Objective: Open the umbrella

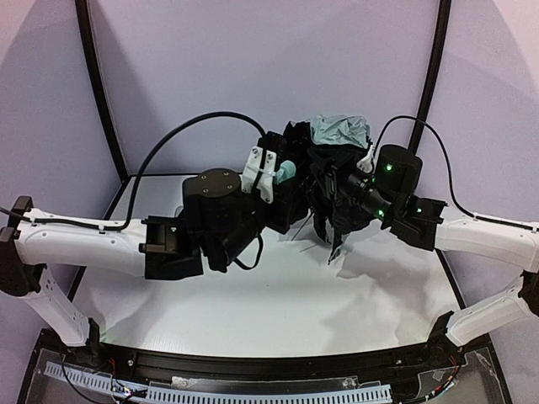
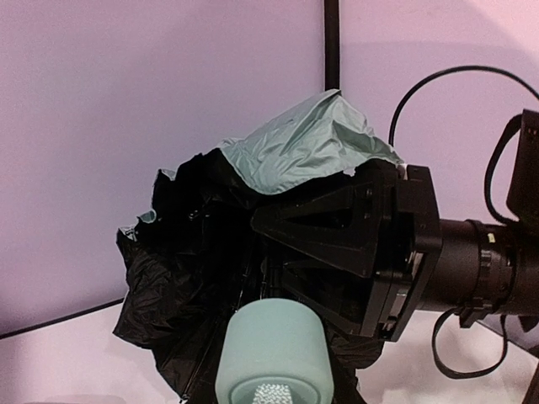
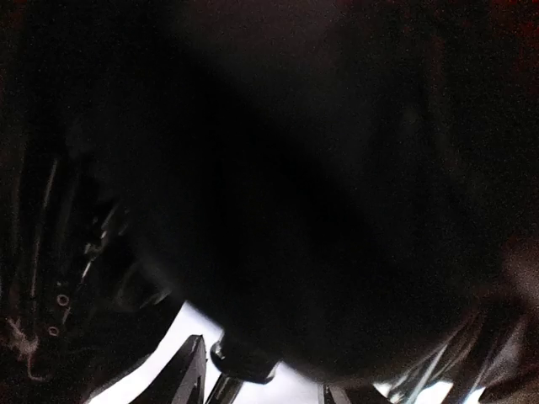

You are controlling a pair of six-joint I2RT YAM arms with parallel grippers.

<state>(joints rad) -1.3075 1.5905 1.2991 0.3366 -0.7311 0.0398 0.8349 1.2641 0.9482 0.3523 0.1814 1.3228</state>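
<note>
The umbrella [image 1: 337, 135] hangs in the air between both arms, its mint-green fabric [image 2: 307, 143] bunched on top and the black inner side [image 2: 177, 269] sagging below. My left gripper [image 1: 268, 174] is shut on the pale green handle [image 2: 271, 353], seen end-on in the left wrist view. My right gripper [image 1: 327, 192] reaches into the black fabric from the right. In the right wrist view its fingers [image 3: 189, 370] stand apart around the thin black shaft and a round black collar [image 3: 244, 360], with a light gap at the lower left and centre. Dark fabric [image 3: 295, 168] covers most of that view.
The white table [image 1: 278, 311] lies below the umbrella. Black frame posts [image 1: 101, 93] and purple walls [image 1: 194, 59] stand close behind. Black cables [image 1: 194, 126] arc over both arms. Bare umbrella ribs [image 1: 335, 244] hang down towards the table.
</note>
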